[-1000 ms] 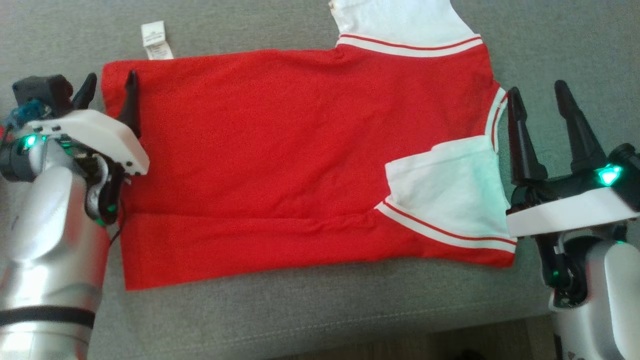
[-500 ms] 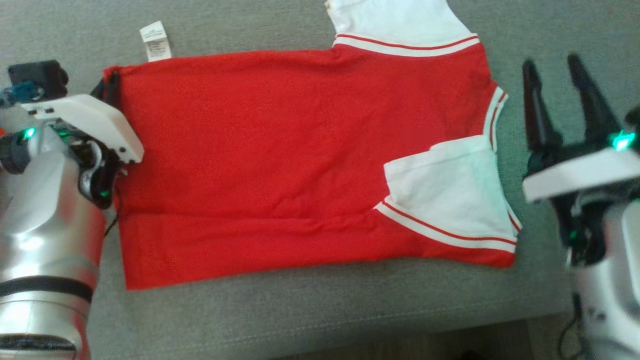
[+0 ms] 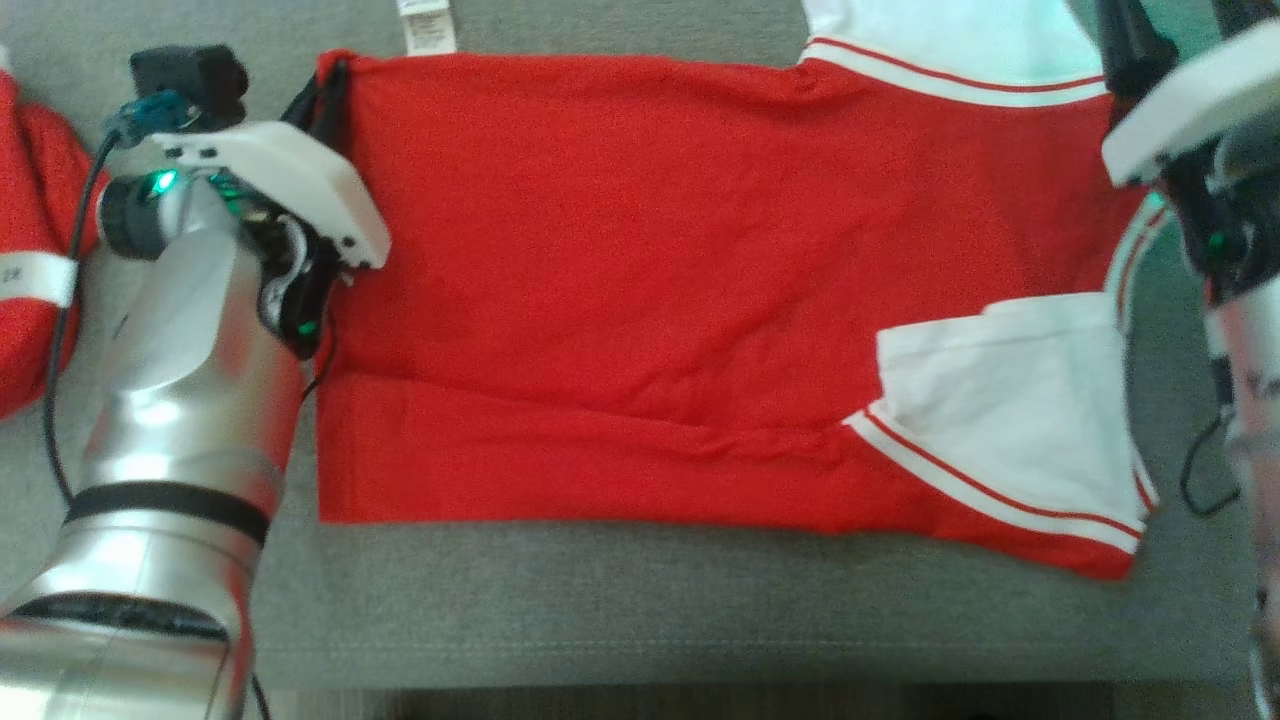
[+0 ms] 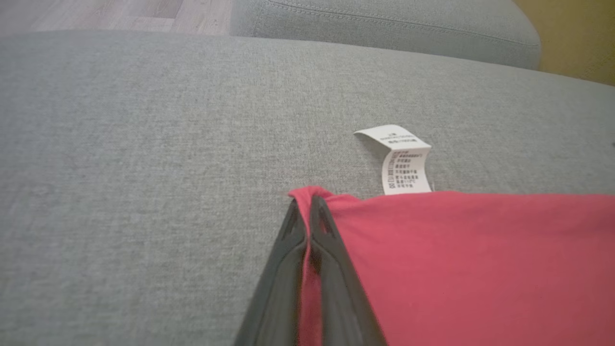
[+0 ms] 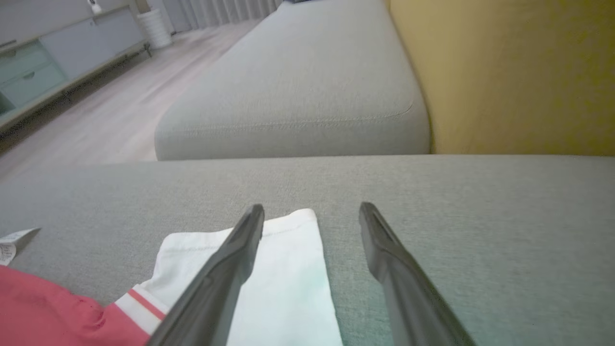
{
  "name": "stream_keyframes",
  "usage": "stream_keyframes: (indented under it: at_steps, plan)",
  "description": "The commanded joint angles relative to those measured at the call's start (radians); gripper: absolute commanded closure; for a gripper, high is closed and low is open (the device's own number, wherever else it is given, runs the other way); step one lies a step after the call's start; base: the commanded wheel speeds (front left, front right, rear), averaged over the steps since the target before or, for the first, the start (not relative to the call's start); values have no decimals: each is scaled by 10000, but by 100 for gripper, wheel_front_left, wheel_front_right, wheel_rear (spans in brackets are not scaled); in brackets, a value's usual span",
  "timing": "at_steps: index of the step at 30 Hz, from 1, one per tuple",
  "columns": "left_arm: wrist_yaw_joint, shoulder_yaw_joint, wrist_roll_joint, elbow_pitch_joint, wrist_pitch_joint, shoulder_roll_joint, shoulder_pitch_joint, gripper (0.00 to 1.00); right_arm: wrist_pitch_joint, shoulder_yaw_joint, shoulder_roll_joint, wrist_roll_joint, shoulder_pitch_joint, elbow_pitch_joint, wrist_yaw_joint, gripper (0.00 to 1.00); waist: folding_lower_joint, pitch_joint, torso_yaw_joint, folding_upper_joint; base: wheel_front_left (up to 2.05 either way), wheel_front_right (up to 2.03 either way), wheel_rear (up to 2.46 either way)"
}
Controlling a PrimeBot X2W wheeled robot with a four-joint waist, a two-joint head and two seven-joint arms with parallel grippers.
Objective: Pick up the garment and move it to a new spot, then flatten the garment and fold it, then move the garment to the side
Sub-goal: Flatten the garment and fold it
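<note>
The garment [image 3: 650,250] is a red shirt with white, red-striped sleeves, spread flat on the grey sofa cushion [image 3: 640,610]. My left gripper [image 3: 325,90] is shut on its far left corner. In the left wrist view the two dark fingers [image 4: 317,226] meet with a fold of red cloth [image 4: 456,259] pinched between them. My right gripper [image 5: 312,209] is open. It hovers over the outer edge of the far white sleeve [image 5: 288,278], with one finger above the sleeve and the other above bare cushion. Its white wrist housing [image 3: 1190,100] sits at the top right of the head view.
A white care label [image 4: 403,163] sticks out of the hem beside my left gripper. Another red cloth with a white band [image 3: 30,250] lies at the left edge. A second grey cushion [image 5: 298,86], a yellow backrest [image 5: 504,72] and the wooden floor [image 5: 105,120] lie beyond.
My left gripper has shut on the garment's far left corner. My right gripper has moved from beside the near sleeve up to the far sleeve. The head camera has shifted.
</note>
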Motion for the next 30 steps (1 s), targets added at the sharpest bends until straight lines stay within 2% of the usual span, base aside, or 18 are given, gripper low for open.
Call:
stream_keyframes:
  at_steps: [1,10,17,19,25,30]
  plan:
    - [-49,126,71,-72,-102,227,-433,100,394,351,-114,174,-564,246,35,0,-1,262,344,0,0,0,0]
    - [-206,-257,-62,456,-379,-231,-1012,100,1858,1261,-462,382,-2768,3206,35,0,-1,682,857,0,0,0,0]
    - [-260,-443,-216,858,-459,-293,-1197,100,2251,1883,-371,462,-3472,4278,35,0,-1,764,869,0,0,0,0]
    - [-270,-505,-244,957,-555,-269,-1217,100,1998,2000,-384,569,-3589,4385,35,100,-1,729,856,0,0,0,0]
    - [-283,-551,-352,1144,-995,-14,-988,100,599,2423,-452,1374,-3255,3843,35,100,-1,321,654,0,0,0,0]
    - [-286,-514,-392,951,-1305,311,-617,100,-462,2855,-896,2100,-2511,2814,35,100,-1,-288,427,0,0,0,0]
